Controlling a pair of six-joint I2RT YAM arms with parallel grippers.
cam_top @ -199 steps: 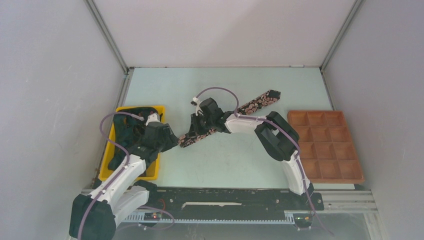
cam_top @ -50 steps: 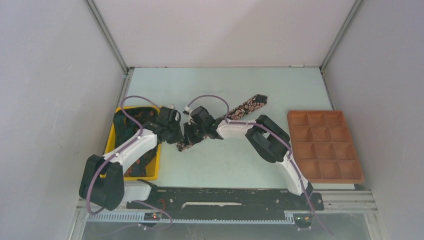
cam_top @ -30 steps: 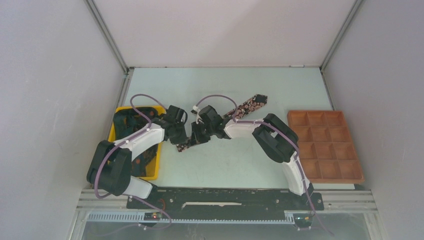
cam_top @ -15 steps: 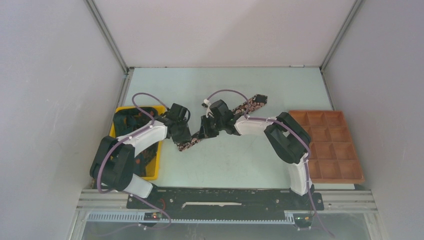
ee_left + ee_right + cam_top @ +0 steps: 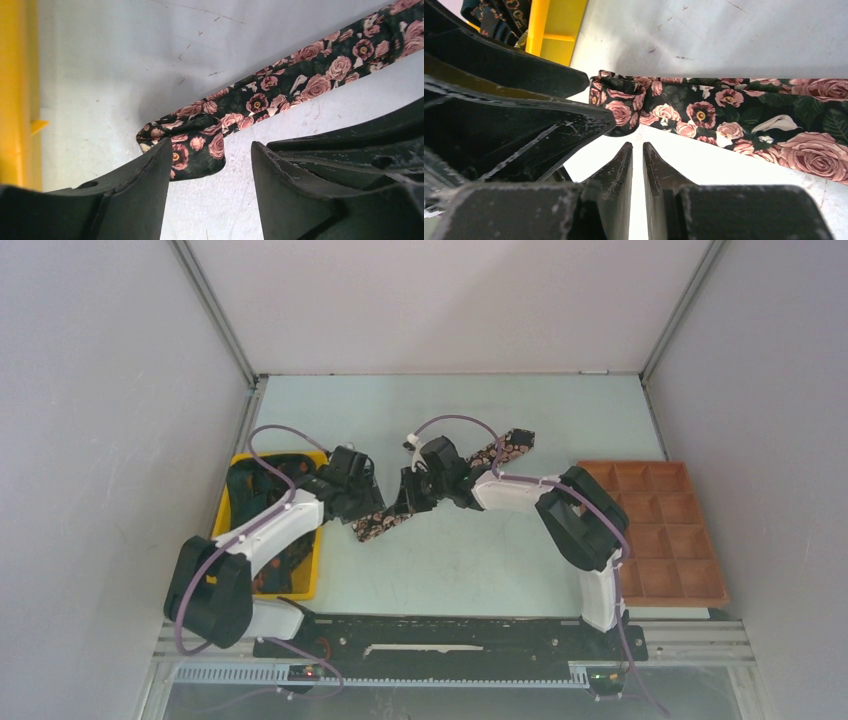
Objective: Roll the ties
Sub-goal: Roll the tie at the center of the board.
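- The tie (image 5: 280,97) lies slantwise on the table (image 5: 450,560), its near end folded over, close to the yellow bin (image 5: 15,100).
- Left gripper (image 5: 211,150) — spread wide, the fold below the fingers, not pinched.
- Right gripper (image 5: 638,150) — closed on nothing, just beside the fold.
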